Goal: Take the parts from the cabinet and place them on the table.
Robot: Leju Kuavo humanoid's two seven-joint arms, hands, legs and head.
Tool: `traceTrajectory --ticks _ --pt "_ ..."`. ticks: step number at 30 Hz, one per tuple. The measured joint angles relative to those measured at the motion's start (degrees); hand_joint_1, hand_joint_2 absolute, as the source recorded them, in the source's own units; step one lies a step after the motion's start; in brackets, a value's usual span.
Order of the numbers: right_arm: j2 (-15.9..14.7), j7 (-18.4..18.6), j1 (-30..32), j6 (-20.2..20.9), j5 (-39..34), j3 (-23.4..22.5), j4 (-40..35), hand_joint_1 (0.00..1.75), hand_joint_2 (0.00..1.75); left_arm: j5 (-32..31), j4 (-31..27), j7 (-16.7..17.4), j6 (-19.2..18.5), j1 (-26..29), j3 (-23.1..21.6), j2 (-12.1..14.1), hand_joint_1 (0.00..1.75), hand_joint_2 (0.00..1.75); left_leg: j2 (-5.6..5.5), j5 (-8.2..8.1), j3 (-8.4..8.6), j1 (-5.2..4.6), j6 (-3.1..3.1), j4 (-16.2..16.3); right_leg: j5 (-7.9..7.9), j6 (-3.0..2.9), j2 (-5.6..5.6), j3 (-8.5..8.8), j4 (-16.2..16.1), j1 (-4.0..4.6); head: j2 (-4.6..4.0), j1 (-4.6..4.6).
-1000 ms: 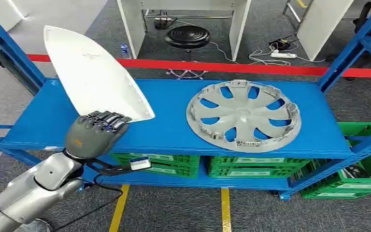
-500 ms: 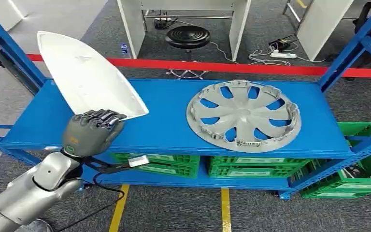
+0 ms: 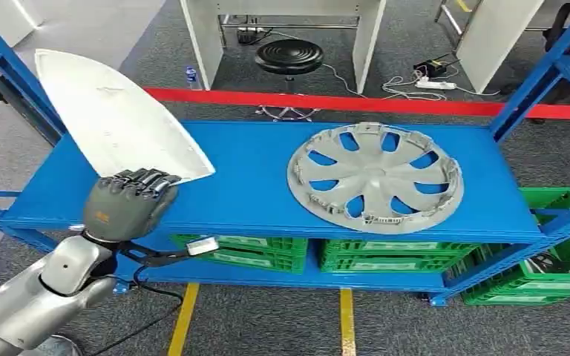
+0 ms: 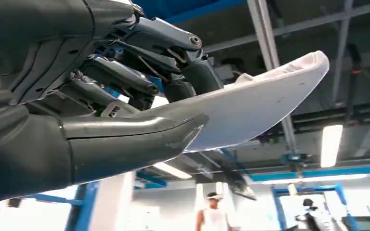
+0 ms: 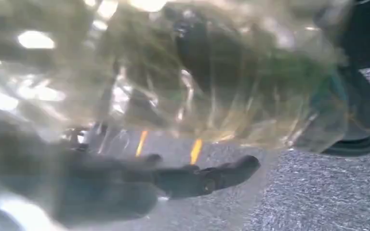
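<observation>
The left hand grips the white pointed panel by its broad end, raised above the blue shelf (grey wheel cover lying alongside), while the blurred right hand's state cannot be told.

Head view bright, sharp; right wrist blurred, glary.

White pointed panel, held tilted above the left end of the blue shelf by the left robot hand; grey wheel cover lying flat at right.
</observation>
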Motion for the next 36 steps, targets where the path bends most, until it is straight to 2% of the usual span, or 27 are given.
traceTrajectory --ticks 2,4,5,6,7,9,10,11,12,13,14,15,16,19,20,21,22,24,25,26,27,29,30,31,34,35,36 --pt "0.1 0.0 -0.1 -0.1 0.0 -0.1 0.0 0.0 0.0 0.0 -0.3 0.5 -0.5 0.3 0.6 0.4 1.75 1.75 0.0 0.02 -0.11 -0.09 0.15 0.1 0.1 0.17 0.0 -0.05 0.0 -0.09 0.0 0.0" --pt "0.2 0.0 -0.2 -0.3 0.0 -0.1 0.0 0.0 0.0 0.0 -0.5 0.6 -0.6 0.4 1.2 0.7 1.75 1.75 0.0 0.3 -0.22 -0.11 0.59 -0.2 0.37 0.6 -0.01 -0.04 -0.3 -0.12 0.0 -0.04" --pt "0.2 0.0 -0.3 -0.4 0.0 -0.1 0.0 0.0 0.0 0.0 -0.8 0.7 -0.6 0.4 1.4 0.8 1.75 1.75 0.1 0.93 0.06 0.48 1.25 -1.2 -0.11 0.77 0.0 -0.41 0.0 -0.05 0.0 0.0" --pt "0.2 0.0 -0.4 -0.4 0.0 -0.1 0.0 0.0 0.0 0.0 -0.9 0.7 -0.5 0.3 1.4 0.8 1.75 1.75 0.19 1.09 0.08 0.43 1.51 -1.3 -1.21 0.8 0.19 -1.13 1.1 -0.03 -0.02 0.09" --pt "0.2 0.0 -0.4 -0.5 0.0 -0.1 0.0 0.0 0.0 -0.1 -1.0 0.7 -0.6 0.3 1.5 0.8 1.75 1.75 0.26 1.51 -0.14 0.45 1.9 -1.3 -3.33 0.78 0.27 -2.61 4.3 -0.06 0.0 0.24" --pt "0.2 0.0 -0.4 -0.8 0.1 -0.1 0.0 0.0 0.0 -0.2 -1.0 0.9 -0.9 0.8 1.5 0.8 1.75 1.75 0.27 1.55 -0.46 0.39 1.89 -1.2 -7.76 0.97 0.34 -6.87 13.8 -0.13 0.0 0.26" --pt "0.2 0.0 -0.3 -0.8 0.1 -0.1 0.0 0.0 0.0 -0.4 -1.0 0.9 -0.9 1.1 1.6 0.9 1.75 1.75 0.27 1.56 -0.6 0.38 1.88 -1.1 -8.4 1.04 0.35 -8.24 16.7 -0.11 0.0 0.3" --pt "0.2 0.0 -0.2 -0.8 0.0 -0.1 0.0 0.0 0.0 -0.3 -1.0 0.9 -0.9 1.4 1.7 0.9 1.75 1.75 0.27 1.56 -0.65 0.38 1.87 -1.0 -7.48 1.04 0.34 -8.43 17.0 -0.12 0.0 0.26" --pt "0.2 0.0 -0.1 -0.8 -0.1 -0.2 0.0 0.0 0.0 -0.4 -1.0 0.9 -0.9 1.6 1.7 0.9 1.75 1.75 0.27 1.54 -0.66 0.39 1.86 -0.9 -5.45 1.04 0.32 -7.5 15.1 -0.14 0.0 0.31" --pt "0.2 0.0 0.0 -0.8 -0.1 -0.4 0.0 0.0 0.0 -0.5 -1.0 0.9 -0.9 1.6 1.8 1.0 1.75 1.75 0.27 1.48 -0.65 0.39 1.77 -0.8 -2.76 0.96 0.3 -5.71 11.3 -0.14 0.0 0.28" --pt "0.2 0.0 0.1 -0.8 -0.1 -0.6 0.0 0.0 0.0 -0.5 -1.0 1.0 -0.9 1.6 2.0 1.1 1.75 1.75 0.27 1.33 -0.65 0.4 1.55 -0.6 0.16 0.75 0.23 -3.17 5.8 -0.14 0.0 0.33" --pt "0.2 0.0 0.1 -0.8 -0.1 -0.8 0.0 0.0 0.0 -0.5 -1.0 1.0 -0.9 1.7 2.2 1.2 1.75 1.75 0.27 1.13 -0.8 0.39 1.22 -0.3 0.42 0.48 -0.09 -1.57 2.2 -0.09 0.0 0.28" --pt "0.2 0.0 0.1 -0.8 -0.1 -1.0 0.0 0.0 0.0 -0.5 -1.0 1.1 -0.9 1.6 2.5 1.3 1.75 1.75 0.26 1.12 -1.29 0.01 0.91 0.0 0.68 0.36 -0.09 -0.66 1.8 0.16 0.0 0.28" --pt "0.2 -0.3 0.2 -0.8 -0.1 -1.3 0.1 0.0 0.0 -0.6 -1.0 1.3 -0.9 1.6 2.7 1.5 1.75 1.75 0.3 1.78 -1.7 0.21 -0.05 0.2 0.73 0.06 0.31 -1.28 1.5 0.19 0.0 0.24" --pt "0.3 -0.3 0.3 -0.8 0.0 -1.4 0.1 0.0 0.0 -0.6 -1.0 1.3 -0.9 1.6 2.8 1.6 1.75 1.75 0.26 1.64 -2.06 -0.07 -0.28 0.5 0.82 -0.1 0.41 -1.29 0.4 -0.44 0.0 0.33" --pt "0.3 -0.3 0.2 -0.8 0.0 -1.5 0.1 0.0 0.0 -0.5 -1.0 1.3 -0.9 1.5 2.8 1.7 1.75 1.75 -0.16 0.0 -2.58 0.12 -0.91 1.3 1.22 -0.72 0.45 -1.61 0.5 -0.52 0.0 0.06" --pt "0.3 -0.3 0.2 -0.8 0.1 -1.5 0.1 0.0 0.0 -0.5 -1.0 1.4 -1.0 1.4 2.8 1.9 1.75 1.75 -0.26 -2.68 -3.51 0.41 -1.45 3.9 1.57 -1.25 0.44 -2.11 0.5 -0.55 0.0 -0.18" --pt "0.3 -0.3 0.3 -0.7 0.3 -1.5 0.1 0.0 0.0 -0.5 -1.0 1.4 -1.1 1.4 2.7 2.0 1.75 1.75 -0.29 -7.57 -6.1 1.14 -2.22 11.8 2.16 -1.59 0.44 -3.12 0.5 -0.49 0.0 -0.31" --pt "0.3 -0.3 0.3 -0.7 0.3 -1.5 0.1 0.0 0.0 -0.4 -1.0 1.4 -1.2 1.5 2.7 2.0 1.75 1.75 -0.29 -9.0 -7.08 1.43 -2.5 15.3 2.54 -1.56 0.44 -3.67 0.6 -0.49 0.0 -0.31" --pt "0.3 -0.3 0.3 -0.7 0.4 -1.5 0.1 0.0 0.0 -0.3 -0.9 1.4 -1.5 1.5 2.6 2.0 1.75 1.75 -0.29 -8.77 -7.01 1.68 -2.67 16.3 2.89 -1.48 0.46 -4.22 0.6 -0.5 0.0 -0.33" --pt "0.3 -0.3 0.3 -0.5 0.6 -1.5 0.1 0.0 0.0 -0.1 -0.9 1.4 -1.5 1.5 2.6 2.0 1.75 1.75 -0.29 -7.11 -5.85 1.92 -2.8 15.1 3.3 -1.34 0.51 -4.81 0.8 -0.52 0.0 -0.39" --pt "0.3 -0.3 0.3 -0.4 1.0 -1.5 0.1 0.0 0.0 0.1 -0.9 1.4 -1.5 1.3 2.7 2.0 1.75 1.75 -0.31 -2.41 -0.95 2.2 -2.79 7.4 4.07 -0.92 0.64 -5.76 1.0 -0.59 0.0 -0.39" --pt "0.3 -0.3 0.2 -0.3 1.0 -1.5 0.1 0.0 0.0 0.2 -0.9 1.4 -1.5 1.2 2.7 2.0 1.75 1.75 -0.54 -1.31 2.02 2.29 -2.7 2.8 4.45 -0.64 0.71 -5.97 1.0 -0.6 0.0 -0.41" --pt "0.3 -0.3 0.2 -0.3 1.1 -1.6 0.1 0.0 0.0 0.2 -0.9 1.4 -1.5 1.1 2.6 2.0 1.75 1.75 -1.12 -2.67 3.96 2.1 -2.49 -0.5 4.9 -0.2 0.8 -6.31 1.0 -0.47 0.0 -0.35" --pt "0.3 -0.3 0.3 0.0 1.2 -1.6 0.2 0.0 0.0 0.2 -0.9 1.4 -1.6 1.2 2.7 2.1 1.75 1.75 -1.1 -2.14 3.08 1.58 -1.62 -0.9 6.64 0.89 0.84 -6.57 0.4 -0.69 0.0 -0.28" --pt "0.3 -0.3 0.3 0.2 1.2 -1.6 0.2 0.0 0.0 0.3 -0.9 1.4 -1.6 1.2 2.7 2.1 1.75 1.75 -1.02 -1.53 2.77 1.5 -1.08 -1.1 7.3 1.29 0.9 -6.6 0.0 -0.64 0.0 -0.35" --pt "0.3 -0.4 0.4 0.4 1.2 -1.6 0.2 0.0 0.0 0.4 -0.9 1.4 -1.6 1.0 2.7 2.1 1.75 1.75 -0.58 -0.45 2.23 1.95 -0.35 -1.6 6.58 1.54 0.88 -7.04 0.2 -0.87 0.0 -0.26"
